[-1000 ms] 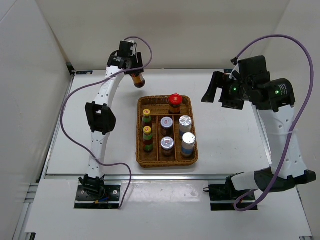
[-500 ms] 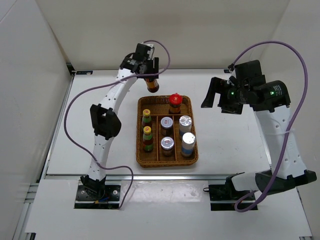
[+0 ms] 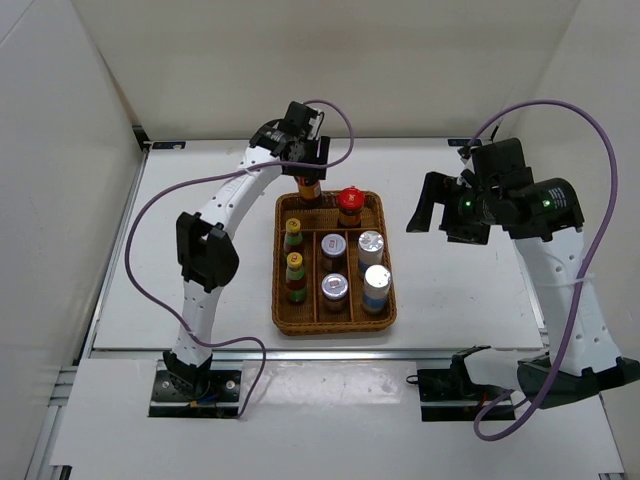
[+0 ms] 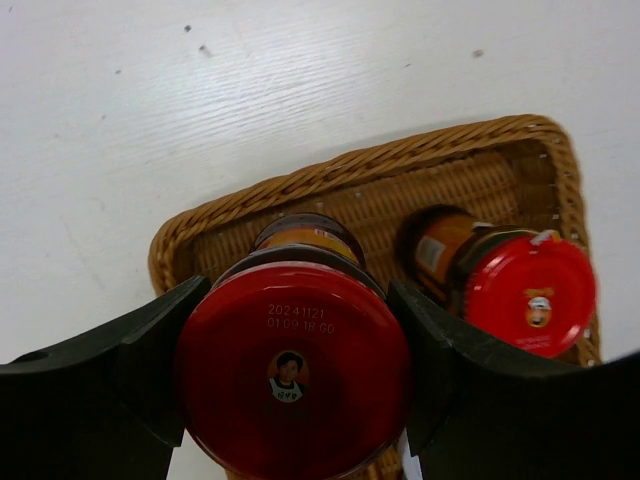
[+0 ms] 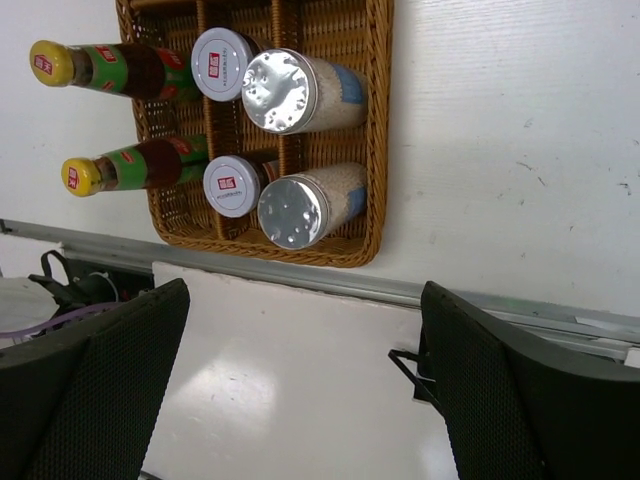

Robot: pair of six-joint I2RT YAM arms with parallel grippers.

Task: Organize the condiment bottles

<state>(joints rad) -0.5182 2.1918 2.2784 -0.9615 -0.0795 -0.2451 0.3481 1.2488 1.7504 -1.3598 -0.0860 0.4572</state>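
Red-lidded jar (image 4: pixel 292 380) gripped, over wicker tray (image 4: pixel 350 165)

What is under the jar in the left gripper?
The far compartment of the wicker tray, beside the second red-lidded jar. The held jar hides whether its base touches the floor.

Tray (image 3: pixel 335 327) sat mid-table (image 3: pixel 450 290), between the two arms. Far compartment: standing jar (image 3: pixel 349 205) in its right half; held jar (image 3: pixel 308 190), between the left gripper's (image 3: pixel 306 168) fingers, over its left half. Nearer columns, each one behind the other: slim bottles (image 3: pixel 293 235) (image 3: pixel 296 275) left, middle jars (image 3: pixel 333 247) (image 3: pixel 334 288) centre, right jars (image 3: pixel 371 245) (image 3: pixel 377 285) right. Right gripper (image 3: pixel 428 205) hung right of the tray, apart from it.
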